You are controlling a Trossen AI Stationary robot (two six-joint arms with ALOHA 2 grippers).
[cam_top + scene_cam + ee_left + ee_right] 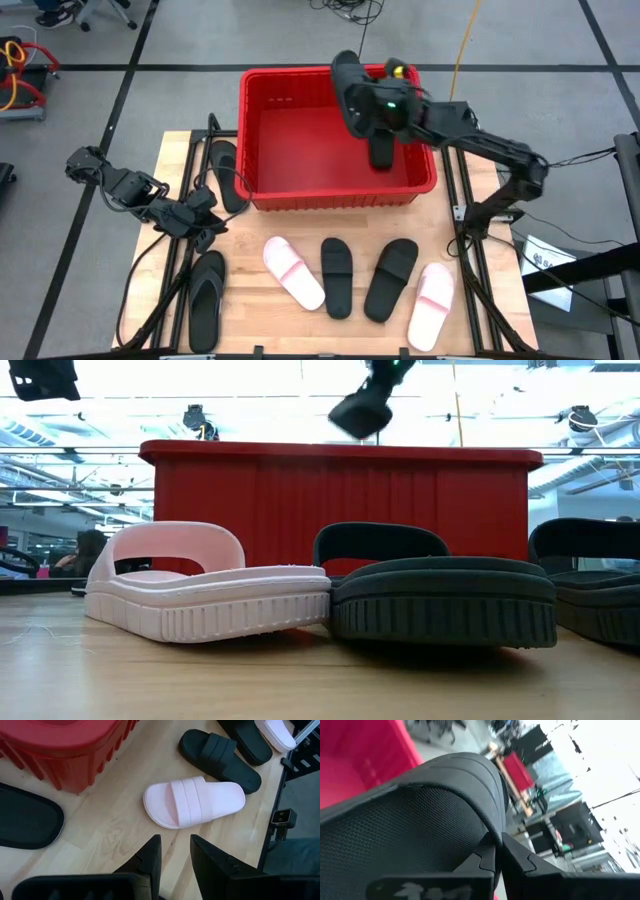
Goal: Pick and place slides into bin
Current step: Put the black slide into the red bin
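The red bin (262, 140) stands at the table's far middle. My right gripper (362, 100) is over the bin's far right part, shut on a black slide (346, 72), which the low view shows above the rim (358, 412). My left gripper (207, 226) is open and empty at the table's left, near the bin's near left corner; its fingers (150, 862) point toward a pale pink slide (195, 802). Two pale pink slides (292, 270) (432, 305) and two black slides (337, 276) (390, 278) lie flat in a row near the front edge. My right gripper pinches a thin edge of the black slide (496, 837) between its two fingers, beside the rounded strap (465, 775). The slide is lifted clear above the bin and tilted. The slide itself hides how far back it reaches between the fingers.
A black flip-flop (205, 298) lies at the front left and another black one (226, 172) beside the bin's left wall. A dark shape (382, 152) lies inside the bin under my right arm. Bare wood lies between the bin and the row.
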